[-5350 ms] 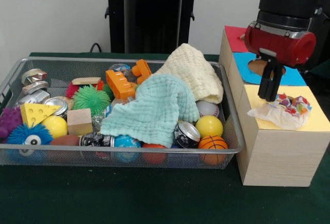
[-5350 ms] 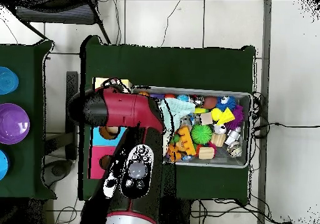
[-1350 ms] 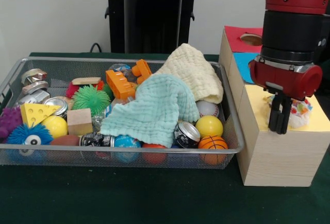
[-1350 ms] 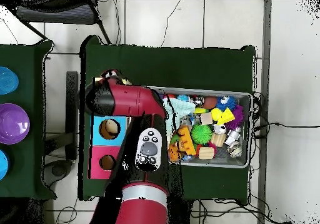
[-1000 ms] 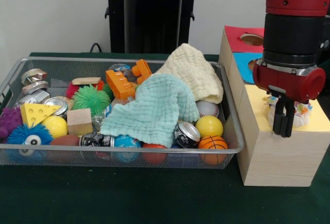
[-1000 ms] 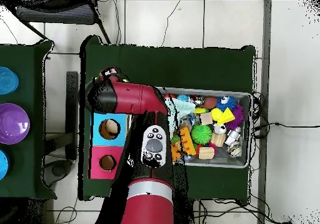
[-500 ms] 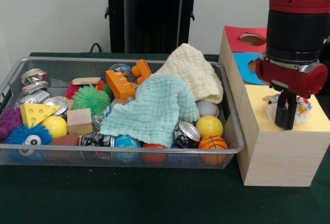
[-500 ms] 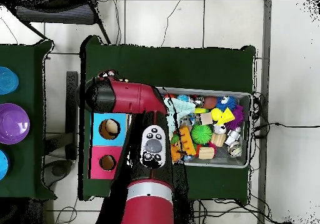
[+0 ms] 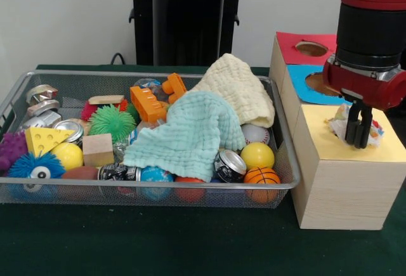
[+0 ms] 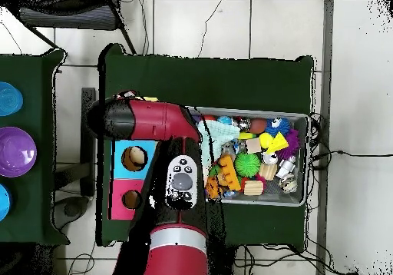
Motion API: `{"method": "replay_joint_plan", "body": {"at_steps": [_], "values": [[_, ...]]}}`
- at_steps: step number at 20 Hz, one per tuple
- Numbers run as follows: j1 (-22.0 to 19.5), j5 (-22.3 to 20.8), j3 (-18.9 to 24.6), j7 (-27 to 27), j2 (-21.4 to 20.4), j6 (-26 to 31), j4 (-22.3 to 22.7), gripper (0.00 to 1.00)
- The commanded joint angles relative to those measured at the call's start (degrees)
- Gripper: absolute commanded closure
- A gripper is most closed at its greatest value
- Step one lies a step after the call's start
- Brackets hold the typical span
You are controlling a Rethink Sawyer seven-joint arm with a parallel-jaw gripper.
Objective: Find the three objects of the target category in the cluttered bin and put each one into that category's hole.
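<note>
Dark green cloth covers the table [image 9: 158, 244], w/ a wire bin [image 9: 19, 92] left in the front view and a wooden box [image 9: 339, 190] just beside it. Box top has red [image 9: 292, 51], blue [image 9: 304, 92] and yellow [image 9: 330, 143] panels; red & blue each show a hole. My gripper [image 9: 357, 141] is down over the yellow panel, fingers close together, tips in a crumpled white cloth w/ coloured dots [image 9: 374, 130] lying there. Can't tell if I'm pinching it. Bin holds a mint cloth [image 9: 190, 133], cream cloth [image 9: 238, 89], orange block toy [image 9: 149, 101], green spiky ball [image 9: 111, 122], basketball [image 9: 261, 176], yellow ball [image 9: 257, 155]. Overhead, my arm [image 10: 150, 122] covers the box's yellow end.
</note>
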Motion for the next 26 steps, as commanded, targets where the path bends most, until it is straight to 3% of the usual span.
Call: {"method": "replay_joint_plan", "body": {"at_steps": [1, 13, 26], "values": [[-0.3, -1.4, 2.8, 1.1, 2.0, 3.8, 4.1, 1.0], [0.8, -1.8, 1.2, 2.1, 4.6, 6.4, 0.6, 1.0], [0.3, -1.3, 2.0, 1.0, 2.9, 11.9, 2.3, 1.0]]}}
